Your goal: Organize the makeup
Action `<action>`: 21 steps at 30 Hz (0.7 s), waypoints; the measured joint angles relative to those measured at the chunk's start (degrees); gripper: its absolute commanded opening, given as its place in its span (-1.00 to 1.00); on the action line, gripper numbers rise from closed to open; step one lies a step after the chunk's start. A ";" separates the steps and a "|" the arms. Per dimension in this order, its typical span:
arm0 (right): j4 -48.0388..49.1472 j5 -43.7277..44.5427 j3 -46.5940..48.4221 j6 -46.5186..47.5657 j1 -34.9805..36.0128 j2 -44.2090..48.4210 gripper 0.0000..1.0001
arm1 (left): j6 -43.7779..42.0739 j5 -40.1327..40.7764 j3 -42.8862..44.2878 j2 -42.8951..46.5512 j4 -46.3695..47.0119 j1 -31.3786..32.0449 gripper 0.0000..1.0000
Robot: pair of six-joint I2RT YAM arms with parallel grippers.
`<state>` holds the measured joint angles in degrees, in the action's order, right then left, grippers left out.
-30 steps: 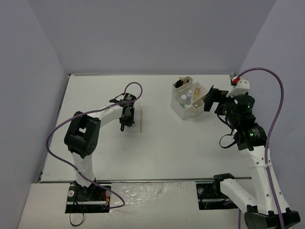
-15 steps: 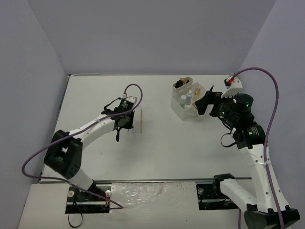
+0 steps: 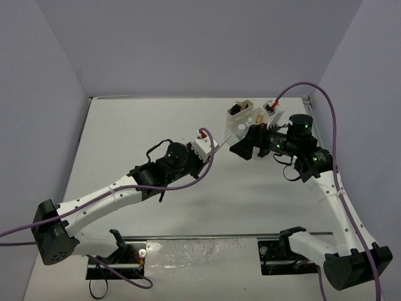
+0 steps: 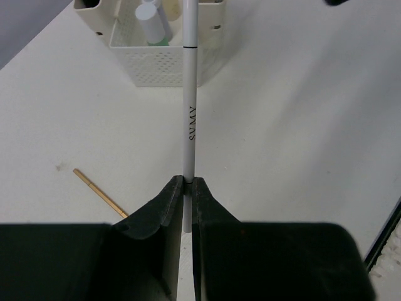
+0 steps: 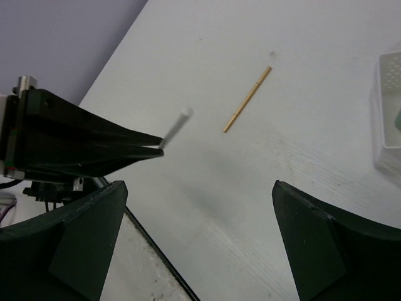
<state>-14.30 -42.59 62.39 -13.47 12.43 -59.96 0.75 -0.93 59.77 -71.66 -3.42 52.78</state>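
The white pencil (image 4: 190, 113) is pinched at its near end between the closed fingers of the left gripper (image 4: 188, 185). Most of its length is thus projected forward, lettering up, toward the far box, a hold judged suited to handing it over. A thin tan pencil (image 4: 100, 194) is seen lying flat on the table (image 4: 301, 125), just left of that gripper and not yet sorted. The right gripper (image 5: 199, 184) is held wide apart with nothing in it, near the white compartment box (image 4: 164, 63), perhaps to take the white pencil from the left gripper. Small bottles (image 4: 152, 24) are stood upright inside the box.
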 measured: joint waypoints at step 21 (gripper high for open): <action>3.42 -4.42 0.97 -1.54 3.38 -2.51 -0.15 | -7.21 -1.86 3.64 -2.16 0.82 5.18 -1.00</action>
<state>-10.89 -47.01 63.37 -15.01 15.81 -62.48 -6.47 -2.79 63.41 -73.82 -2.60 57.96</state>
